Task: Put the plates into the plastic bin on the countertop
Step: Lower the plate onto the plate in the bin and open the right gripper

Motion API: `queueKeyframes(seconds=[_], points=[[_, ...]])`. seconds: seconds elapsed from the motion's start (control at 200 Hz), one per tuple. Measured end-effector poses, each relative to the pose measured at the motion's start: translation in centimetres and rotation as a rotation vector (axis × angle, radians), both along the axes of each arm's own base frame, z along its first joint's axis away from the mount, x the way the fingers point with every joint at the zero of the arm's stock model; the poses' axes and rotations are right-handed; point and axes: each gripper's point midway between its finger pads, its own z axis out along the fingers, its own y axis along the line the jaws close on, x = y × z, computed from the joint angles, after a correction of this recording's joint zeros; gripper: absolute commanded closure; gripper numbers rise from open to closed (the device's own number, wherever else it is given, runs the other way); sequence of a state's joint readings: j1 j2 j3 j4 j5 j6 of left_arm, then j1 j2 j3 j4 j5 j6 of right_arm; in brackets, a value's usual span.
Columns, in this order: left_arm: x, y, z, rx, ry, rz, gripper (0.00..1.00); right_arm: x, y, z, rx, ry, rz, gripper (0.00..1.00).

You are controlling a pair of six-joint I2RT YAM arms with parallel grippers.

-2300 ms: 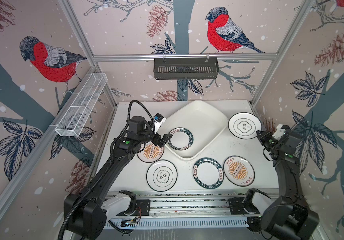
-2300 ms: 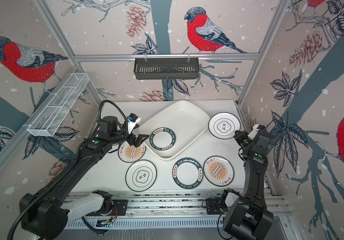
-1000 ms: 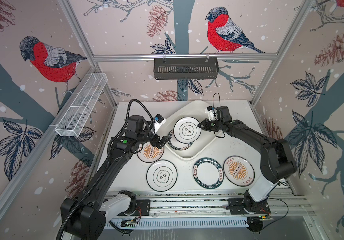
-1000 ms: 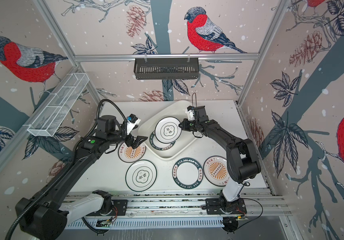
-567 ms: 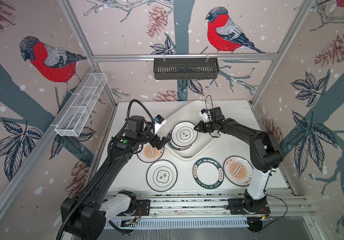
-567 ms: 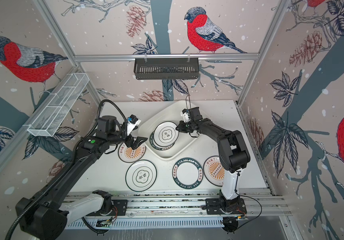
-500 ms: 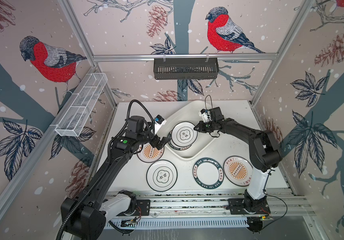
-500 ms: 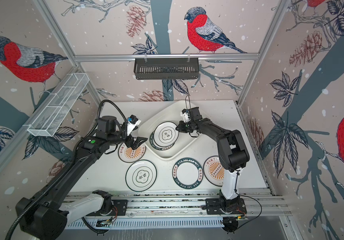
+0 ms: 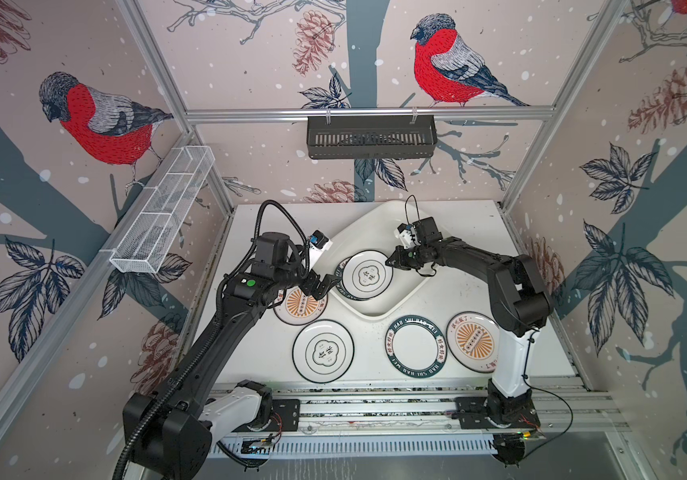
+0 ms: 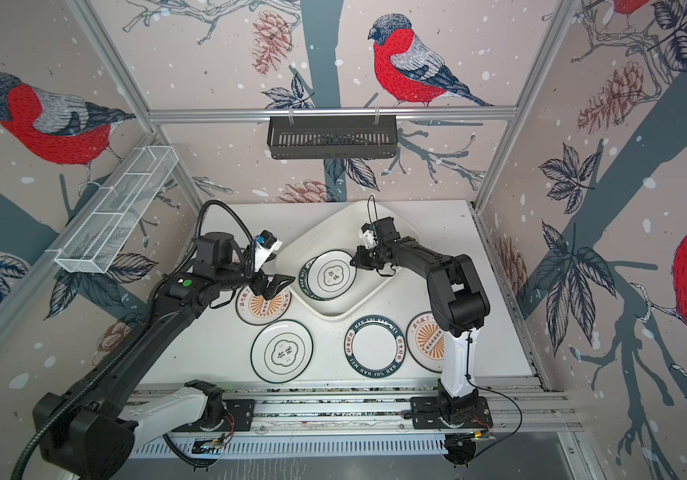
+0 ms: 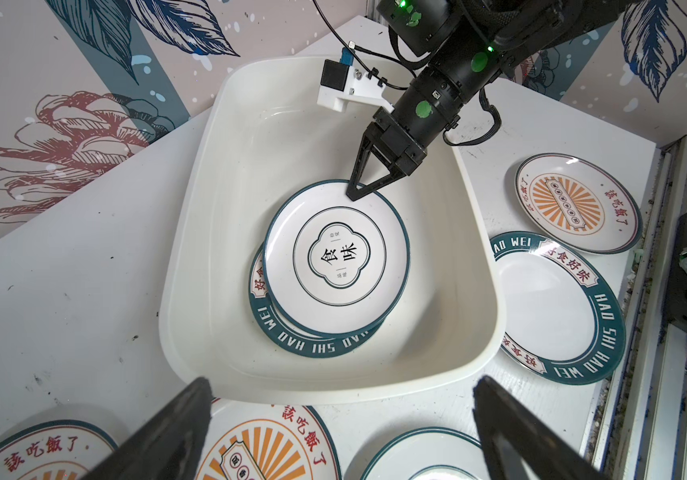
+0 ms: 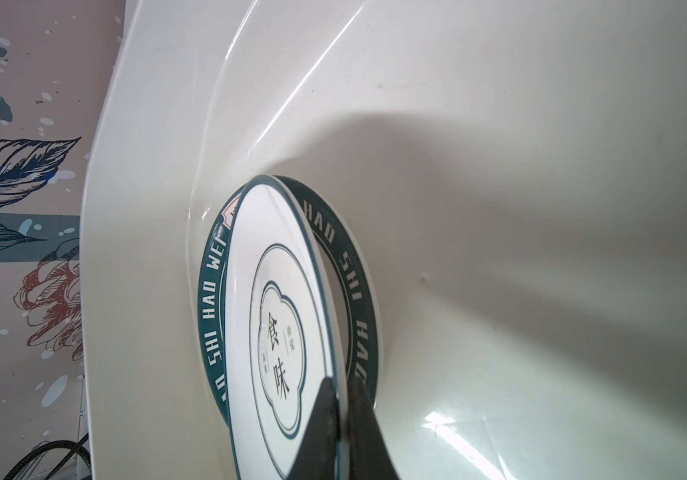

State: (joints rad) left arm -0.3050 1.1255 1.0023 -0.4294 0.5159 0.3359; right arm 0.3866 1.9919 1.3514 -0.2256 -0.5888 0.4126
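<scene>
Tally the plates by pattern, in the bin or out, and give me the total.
Orange sunburst plates: 3 (the third shows only its red-lettered edge, in the left wrist view)
Green lettered-rim plates: 2
Thin-rim emblem plates: 2
Total: 7

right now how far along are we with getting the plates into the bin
One green-rimmed plate lies in the bin. The right gripper is shut on an emblem plate, tilted over that one, not yet released. Five plates wait on the counter: three orange plates, a second emblem plate, a second green-rimmed plate. The left gripper hangs open over an orange one.
</scene>
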Motion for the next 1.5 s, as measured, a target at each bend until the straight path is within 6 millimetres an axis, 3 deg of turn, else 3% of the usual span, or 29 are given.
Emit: queueKeyframes(seconds=[0.77,1.496], points=[[0.3,-0.1,-0.8,-0.001,0.011,0.007,0.03,0.0,-0.4,-2.6,-0.01,0.047,-0.005,0.81],[0.3,-0.1,-1.1,0.001,0.017,0.007,0.03,0.3,0.5,-2.3,-0.009,0.044,0.009,0.74]])
